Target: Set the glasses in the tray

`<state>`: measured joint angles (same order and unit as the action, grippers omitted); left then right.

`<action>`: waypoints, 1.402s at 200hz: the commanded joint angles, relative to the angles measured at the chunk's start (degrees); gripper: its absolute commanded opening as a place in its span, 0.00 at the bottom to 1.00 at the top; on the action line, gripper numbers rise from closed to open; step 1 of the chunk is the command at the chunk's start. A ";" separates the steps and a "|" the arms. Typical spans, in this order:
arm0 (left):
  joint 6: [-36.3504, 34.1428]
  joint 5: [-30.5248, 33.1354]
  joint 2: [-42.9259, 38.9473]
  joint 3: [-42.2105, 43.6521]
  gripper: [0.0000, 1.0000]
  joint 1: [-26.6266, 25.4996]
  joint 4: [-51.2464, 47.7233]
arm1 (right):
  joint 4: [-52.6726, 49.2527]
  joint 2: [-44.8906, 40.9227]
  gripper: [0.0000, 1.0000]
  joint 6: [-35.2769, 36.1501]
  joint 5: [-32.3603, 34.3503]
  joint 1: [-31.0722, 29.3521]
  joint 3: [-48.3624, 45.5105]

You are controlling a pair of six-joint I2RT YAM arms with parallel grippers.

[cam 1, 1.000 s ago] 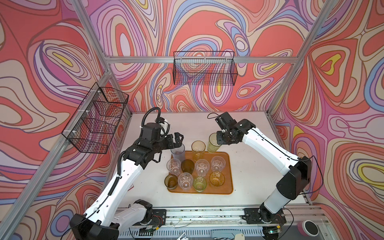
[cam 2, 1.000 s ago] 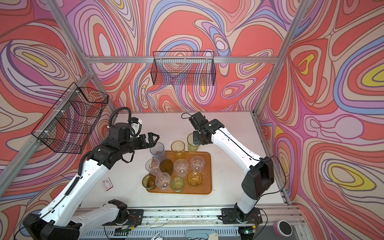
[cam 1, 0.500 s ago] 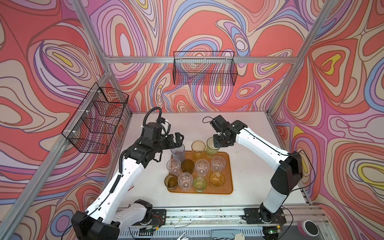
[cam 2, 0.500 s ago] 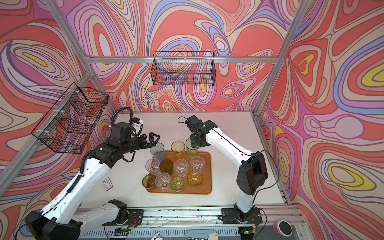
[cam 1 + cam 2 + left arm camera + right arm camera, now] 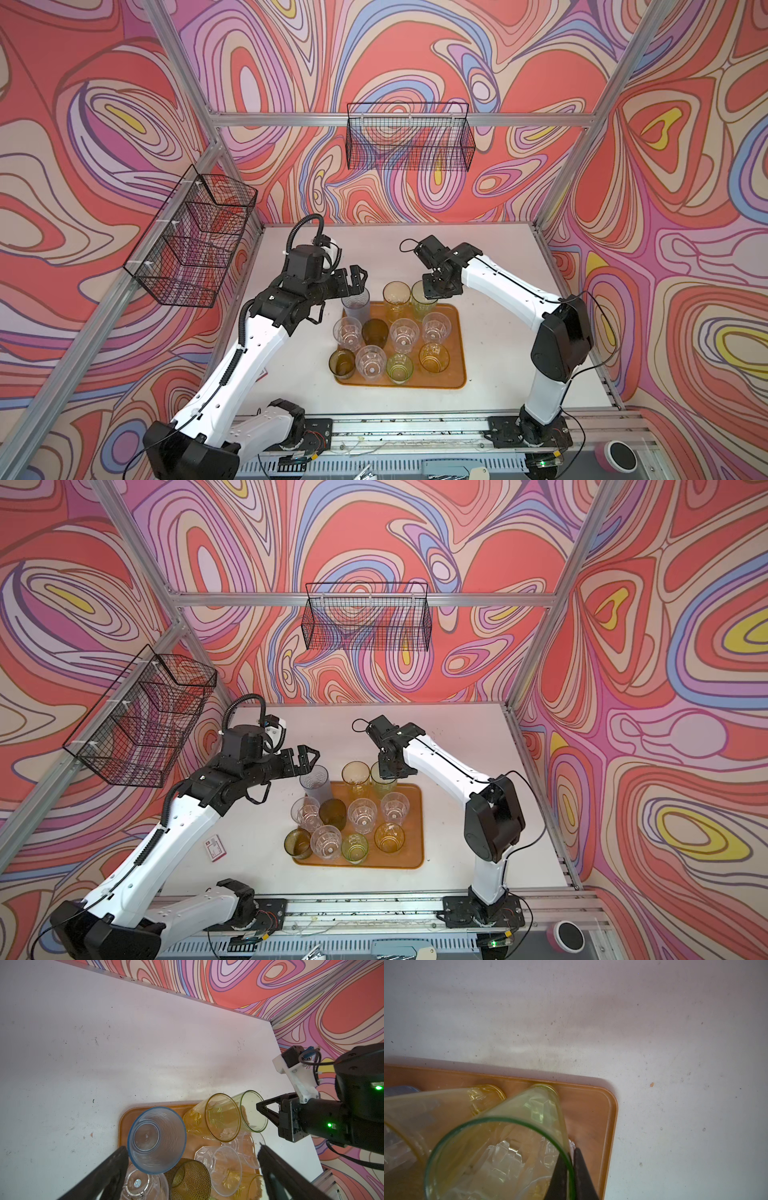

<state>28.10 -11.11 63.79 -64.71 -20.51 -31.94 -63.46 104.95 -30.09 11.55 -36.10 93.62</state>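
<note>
Nearest you, the tray is lying on the tabletop, and the glasses are all standing inside its low rim. Four short ones are filling the front row, from the olive glass across to the amber glass, and four more short ones are sitting just behind them, packed rim to rim.

In the far row, three tall ones are standing side by side: the pale blue glass, the yellow glass and the yellow-green glass. The left claw is hanging spread wide just beside the pale blue glass, gripping nothing. The right claw is pinching the yellow-green glass at the lip, one finger inside and one outside the thin wall. Its base is looking settled by the tray's far rim, though you cannot tell whether it is fully down.

You are handling light, rigid, see-through tumblers, smooth and likely slippery, and probably breakable if they are knocked over. The tall ones are looking top-heavy, so a sideways tug at the lip could tip one into its neighbours. A rim pinch is suiting this crowding, since there is no room for fingers around the body. Judge the release as a straight upward exit.
</note>
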 commanded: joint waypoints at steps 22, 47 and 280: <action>-0.81 0.79 0.21 0.84 1.00 0.32 -1.37 | 0.78 0.18 0.13 -0.76 0.38 -0.47 -0.57; -0.80 0.91 0.18 0.81 1.00 0.37 -1.34 | 1.20 -0.61 0.21 -0.66 -0.11 -0.56 -0.64; -3.41 45.90 3.69 16.85 1.00 5.45 32.40 | 38.26 -23.86 0.98 6.30 19.23 7.05 -22.62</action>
<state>28.67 23.57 64.64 -53.25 -18.06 -14.55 -42.39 85.01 -27.31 28.62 -33.30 78.81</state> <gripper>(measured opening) 0.999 0.984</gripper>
